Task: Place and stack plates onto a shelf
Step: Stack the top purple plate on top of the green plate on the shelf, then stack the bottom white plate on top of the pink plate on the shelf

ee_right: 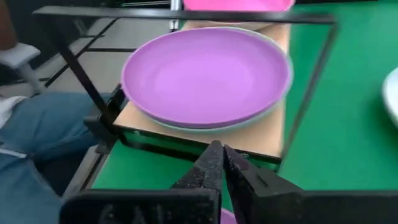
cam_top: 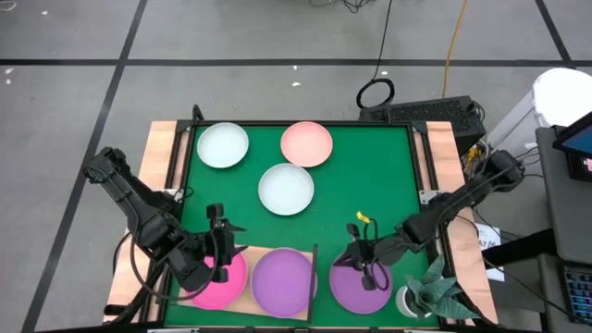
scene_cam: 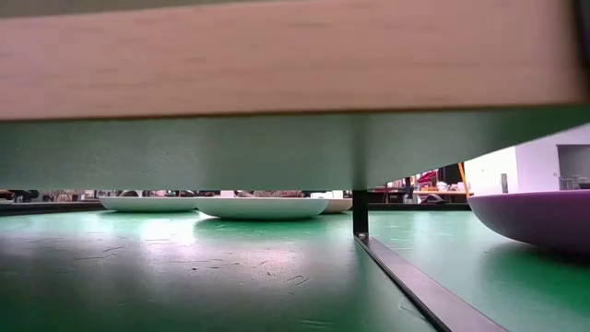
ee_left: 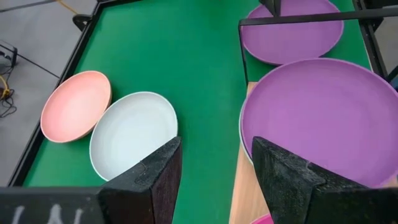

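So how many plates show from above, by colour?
Pale mint/white plates: 2
Salmon pink plate: 1
Magenta plate: 1
Purple plates: 2
Total: 6 in view; any stacked beneath are hidden from above.

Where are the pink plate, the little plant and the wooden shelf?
Pink plate (cam_top: 306, 143), high view, its middle.
Plant (cam_top: 435, 294), high view, its leaves.
Shelf (ee_right: 273, 134), right wrist view, bare wood beside the purple plate.
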